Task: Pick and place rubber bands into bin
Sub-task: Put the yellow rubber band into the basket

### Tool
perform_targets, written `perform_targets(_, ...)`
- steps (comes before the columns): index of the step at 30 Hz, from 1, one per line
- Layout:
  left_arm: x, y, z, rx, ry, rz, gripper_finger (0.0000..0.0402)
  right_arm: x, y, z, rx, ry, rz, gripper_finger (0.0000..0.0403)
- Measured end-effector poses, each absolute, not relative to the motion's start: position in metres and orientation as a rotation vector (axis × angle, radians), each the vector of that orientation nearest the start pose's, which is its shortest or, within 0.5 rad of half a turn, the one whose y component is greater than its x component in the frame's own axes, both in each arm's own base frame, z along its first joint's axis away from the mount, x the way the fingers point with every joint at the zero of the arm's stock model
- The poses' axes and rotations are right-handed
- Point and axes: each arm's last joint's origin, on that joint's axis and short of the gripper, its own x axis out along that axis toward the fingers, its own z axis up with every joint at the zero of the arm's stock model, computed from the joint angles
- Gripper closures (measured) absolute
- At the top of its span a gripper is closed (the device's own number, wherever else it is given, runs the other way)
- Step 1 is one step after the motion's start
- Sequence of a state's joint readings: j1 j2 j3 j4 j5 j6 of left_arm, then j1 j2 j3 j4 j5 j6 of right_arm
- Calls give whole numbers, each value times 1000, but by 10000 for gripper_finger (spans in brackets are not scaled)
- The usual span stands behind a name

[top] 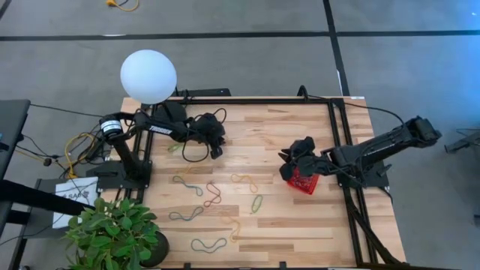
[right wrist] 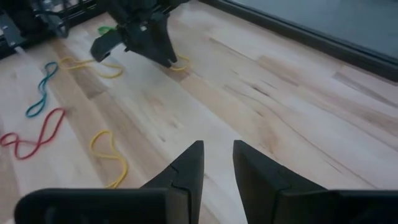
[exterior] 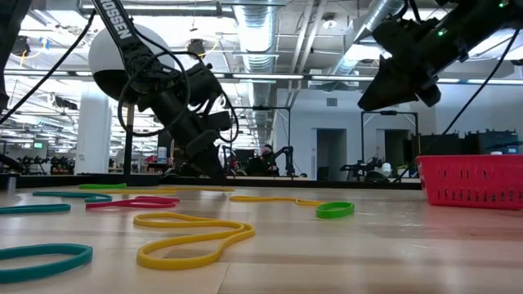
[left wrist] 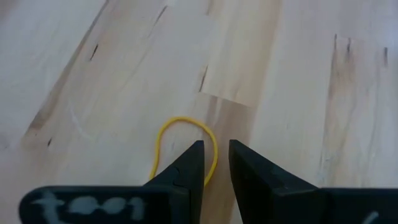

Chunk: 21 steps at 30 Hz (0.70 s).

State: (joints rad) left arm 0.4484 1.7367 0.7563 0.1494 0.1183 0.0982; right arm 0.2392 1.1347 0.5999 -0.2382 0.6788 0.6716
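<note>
Several rubber bands lie flat on the wooden table: a red one (top: 212, 196), a green one (top: 256, 202), a teal one (top: 186, 215) and a yellow one (exterior: 192, 241). My left gripper (left wrist: 216, 155) is down at the table's far left part (top: 215, 145), narrowly open. One side of a yellow band (left wrist: 185, 122) runs into the gap between its fingers. The red bin (top: 304, 181) stands on the table's right side. My right gripper (top: 289, 159) hovers over the bin's left rim, narrowly open and empty (right wrist: 217, 155). My left gripper slants down from the table's far left, its fingertips at the wood (exterior: 214, 170). The yellow band's side strand (left wrist: 213, 163) lies in the gap along the inner edge of one finger (left wrist: 193, 165). The band lies flat on the table. I cannot tell whether the finger touches it.
A white globe lamp (top: 148, 75) stands at the far left corner and a potted plant (top: 112, 232) at the near left corner. Black cable loops (top: 196, 150) hang by the left arm. A black frame rail (top: 341, 142) runs along the table's right side. Bare wood lies between the two grippers.
</note>
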Motion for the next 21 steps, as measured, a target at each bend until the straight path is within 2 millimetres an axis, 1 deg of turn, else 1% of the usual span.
perform_targets(7, 285, 133, 123, -142, 812, 271, 338, 214, 25, 207, 301, 516, -661, 321)
perform_targets(15, 286, 133, 122, -150, 810, 274, 338, 214, 25, 207, 301, 517, -661, 321)
perform_targets(17, 289, 132, 118, -142, 789, 272, 338, 214, 25, 207, 301, 517, -661, 321)
perform_targets(19, 291, 132, 108, -141, 796, 273, 338, 214, 25, 207, 301, 517, -661, 321)
perform_targets(21, 294, 134, 105, -137, 789, 283, 338, 214, 25, 207, 301, 518, -660, 321)
